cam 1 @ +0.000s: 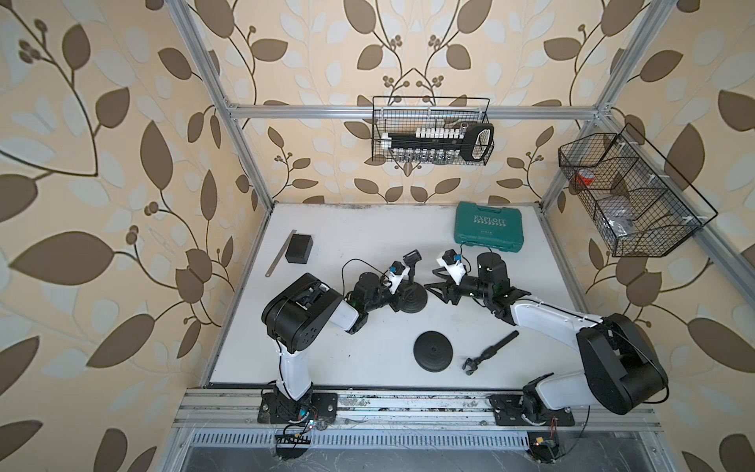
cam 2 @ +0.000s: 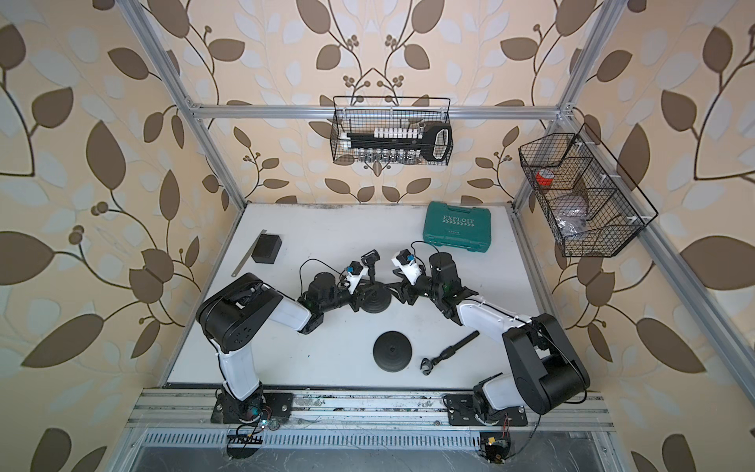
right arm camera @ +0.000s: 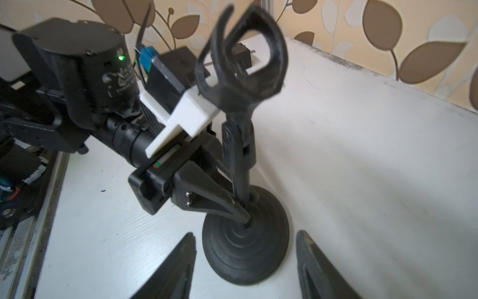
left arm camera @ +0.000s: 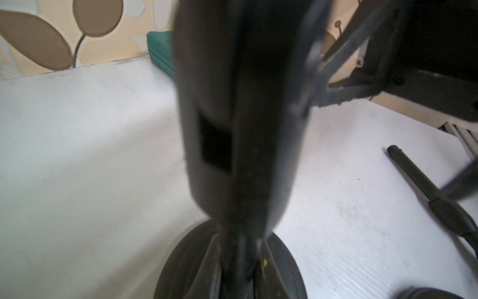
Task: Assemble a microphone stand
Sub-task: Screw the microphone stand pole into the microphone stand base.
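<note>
1. Black left hand (right arm camera: 241,210): clenched on the pole (right arm camera: 240,178) low down, just above the round base (right arm camera: 245,248).
2. Black stand, mid-worktop (cam 1: 347,245): pole upright in its base, microphone clip (right arm camera: 243,59) on top; long axis vertical.
3. Black right hand (cam 1: 435,293): jaws apart, empty, facing that pole without touching it.
4. Loose round base (cam 1: 433,350): flat, toward the front edge.
5. Loose pole with clip (cam 1: 490,349): lying diagonally beside the loose base, plain end pointing toward the right arm, which is nearer; likely the next pick.
</note>
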Action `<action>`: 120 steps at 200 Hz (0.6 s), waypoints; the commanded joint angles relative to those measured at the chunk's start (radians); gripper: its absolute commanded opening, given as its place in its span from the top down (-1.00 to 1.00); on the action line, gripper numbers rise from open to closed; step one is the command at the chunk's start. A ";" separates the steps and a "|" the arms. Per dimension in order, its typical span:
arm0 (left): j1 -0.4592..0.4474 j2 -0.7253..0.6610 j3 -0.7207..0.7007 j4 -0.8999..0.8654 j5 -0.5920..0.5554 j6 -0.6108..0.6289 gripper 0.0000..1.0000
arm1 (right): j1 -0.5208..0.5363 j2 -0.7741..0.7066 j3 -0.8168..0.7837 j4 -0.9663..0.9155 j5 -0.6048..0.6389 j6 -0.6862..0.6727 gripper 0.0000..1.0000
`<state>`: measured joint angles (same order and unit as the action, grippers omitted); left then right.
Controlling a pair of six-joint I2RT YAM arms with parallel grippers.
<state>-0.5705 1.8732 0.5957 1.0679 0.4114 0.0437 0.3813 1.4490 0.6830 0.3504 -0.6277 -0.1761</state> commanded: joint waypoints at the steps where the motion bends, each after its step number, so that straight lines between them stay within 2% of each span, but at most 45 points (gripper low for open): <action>1: -0.010 0.029 0.008 -0.110 -0.012 0.007 0.81 | -0.004 0.041 0.068 -0.060 -0.115 -0.073 -0.23; 52: -0.018 0.035 0.011 -0.123 -0.014 0.028 0.82 | -0.004 0.145 0.167 -0.068 -0.219 -0.105 -0.20; 120: -0.028 0.038 0.021 -0.154 -0.019 0.054 0.83 | -0.003 0.231 0.231 0.006 -0.274 -0.093 -0.01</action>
<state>-0.5835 1.8767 0.6136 1.0416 0.4072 0.0837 0.3794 1.6516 0.8810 0.3180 -0.8505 -0.2668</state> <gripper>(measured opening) 0.181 0.510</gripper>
